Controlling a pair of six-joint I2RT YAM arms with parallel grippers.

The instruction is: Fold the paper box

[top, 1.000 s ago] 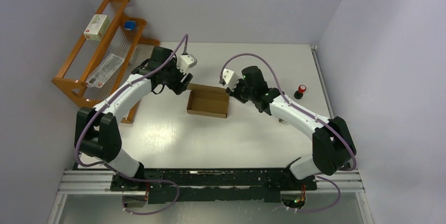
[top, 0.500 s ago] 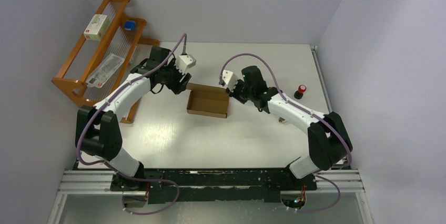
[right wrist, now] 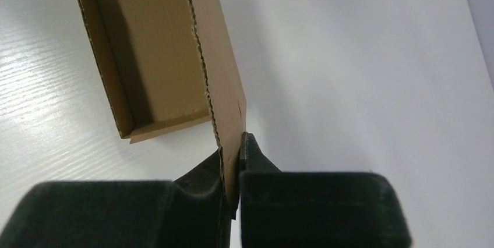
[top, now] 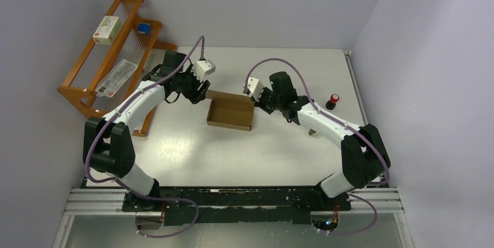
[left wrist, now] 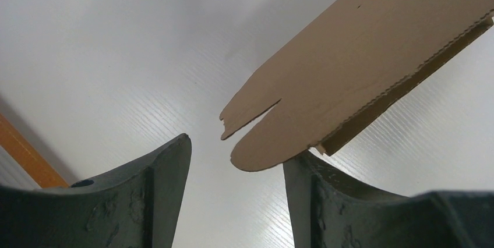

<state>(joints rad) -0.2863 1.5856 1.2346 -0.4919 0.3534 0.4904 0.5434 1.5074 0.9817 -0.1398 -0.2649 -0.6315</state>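
**From above:** The paper box (top: 230, 114) sits open side up near the middle of the white table (top: 279, 149), between the two arms. Its long axis runs left to right across the table, tilted slightly. The left gripper (top: 201, 92) hovers at the box's far left corner and the right gripper (top: 255, 102) meets the far right corner. An orange wooden rack (top: 87, 94) stands against the left wall and holds a small white box (top: 108, 29). A small black object with a red top (top: 332, 101) sits well apart on the right of the table.

**Left wrist:** The dark fingers (left wrist: 154, 198) of the left gripper (left wrist: 236, 198) are spread wide and grasp nothing. A brown flap of the paper box (left wrist: 349, 62) reaches in from the upper right and points down to the left. Its rounded, slit tip ends just above the right-hand finger. The camera cannot show whether the two touch.

**Right wrist:** The right gripper (right wrist: 233, 172) is pressed together, with a thin upright wall of the paper box (right wrist: 157, 44) pinched between its fingers (right wrist: 201, 181). That wall runs straight away from the camera. The open tray lies to its left on the table, with its shadowed inside in view.
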